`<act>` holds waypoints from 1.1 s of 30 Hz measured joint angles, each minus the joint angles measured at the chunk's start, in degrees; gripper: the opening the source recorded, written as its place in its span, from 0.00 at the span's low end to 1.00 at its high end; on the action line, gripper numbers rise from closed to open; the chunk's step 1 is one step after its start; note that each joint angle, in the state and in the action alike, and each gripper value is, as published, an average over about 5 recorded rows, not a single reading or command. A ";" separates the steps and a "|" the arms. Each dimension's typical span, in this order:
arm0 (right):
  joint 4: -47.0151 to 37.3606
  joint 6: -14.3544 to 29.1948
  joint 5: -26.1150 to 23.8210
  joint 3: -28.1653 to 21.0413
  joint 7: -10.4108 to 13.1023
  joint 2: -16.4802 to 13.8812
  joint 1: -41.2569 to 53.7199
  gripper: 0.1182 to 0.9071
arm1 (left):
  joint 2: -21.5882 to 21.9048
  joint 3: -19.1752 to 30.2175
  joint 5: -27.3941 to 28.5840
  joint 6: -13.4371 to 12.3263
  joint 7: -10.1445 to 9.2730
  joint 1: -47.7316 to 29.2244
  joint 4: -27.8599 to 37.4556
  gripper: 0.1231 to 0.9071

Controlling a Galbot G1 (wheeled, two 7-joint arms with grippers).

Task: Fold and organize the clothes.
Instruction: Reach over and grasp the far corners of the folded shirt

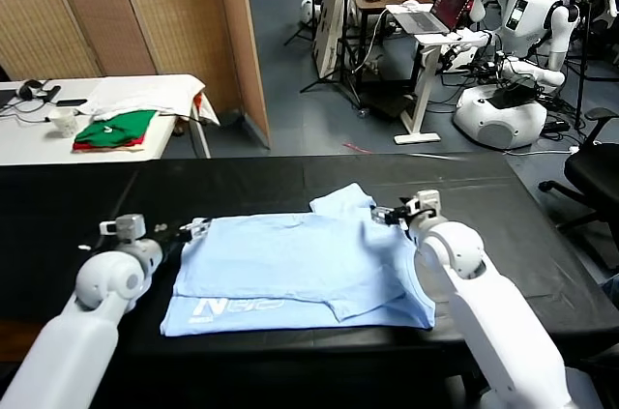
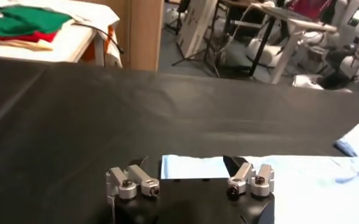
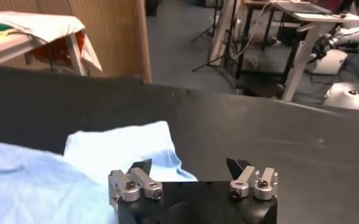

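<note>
Both grippers stood open over a black table (image 1: 87, 206). The T-shirt (image 1: 290, 269) lay partly folded at the table's middle, lettering toward the near edge. The left gripper (image 1: 198, 228) sat at its far left corner, the right gripper (image 1: 385, 216) beside a sleeve, neither holding cloth.

A big black table (image 1: 503, 198) holds one light-blue T-shirt (image 1: 300, 269), lying flat near its middle. One sleeve, it seems, sticks out toward one o'clock.
</note>
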 joint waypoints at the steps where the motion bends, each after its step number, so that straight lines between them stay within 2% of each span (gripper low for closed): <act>1: -0.83 0.00 -0.19 -0.14 -0.18 0.45 0.52 1.00 | 0.01 0.37 -0.02 0.04 0.01 -0.48 0.66 1.00; 6: -4.54 0.00 -0.68 -0.43 -0.75 2.59 2.23 0.99 | 0.15 1.41 -0.18 0.31 0.04 -1.95 3.17 1.00; 9: -5.75 0.00 -0.81 -0.53 -0.96 3.40 2.57 0.94 | 0.17 1.62 -0.19 0.36 0.21 -2.23 4.17 1.00; 12: -6.32 0.00 -0.84 -0.70 -1.10 3.82 2.62 0.78 | 0.13 1.75 -0.18 0.36 0.66 -2.50 4.88 0.98; 14: -6.53 0.00 -0.86 -0.76 -1.13 3.95 2.59 0.62 | 0.06 1.86 -0.14 0.37 0.86 -2.65 5.25 0.96; 17: -6.64 0.00 -0.87 -0.76 -1.14 4.01 2.50 0.38 | -0.11 2.12 -0.02 0.39 0.99 -2.72 5.49 0.77; 19: -6.61 0.00 -0.86 -0.69 -1.12 4.03 2.45 0.22 | -0.22 2.32 0.06 0.47 1.04 -2.72 5.49 0.57; 22: -6.22 0.00 -0.86 -0.41 -1.26 4.02 2.24 0.06 | -0.23 2.61 0.10 0.68 1.06 -2.61 5.21 0.33; 25: -5.41 0.36 -0.86 0.02 -2.06 3.73 1.69 0.03 | -0.02 2.88 0.10 0.85 1.07 -2.37 4.60 0.11; 27: -4.55 1.71 -0.86 0.42 -2.72 3.35 1.11 0.03 | 0.19 2.95 0.14 0.93 1.08 -2.19 4.10 0.04; 33: 0.33 6.20 -1.38 2.31 -3.70 1.46 -2.21 0.03 | 1.26 2.35 0.04 0.94 1.08 -1.18 1.99 0.03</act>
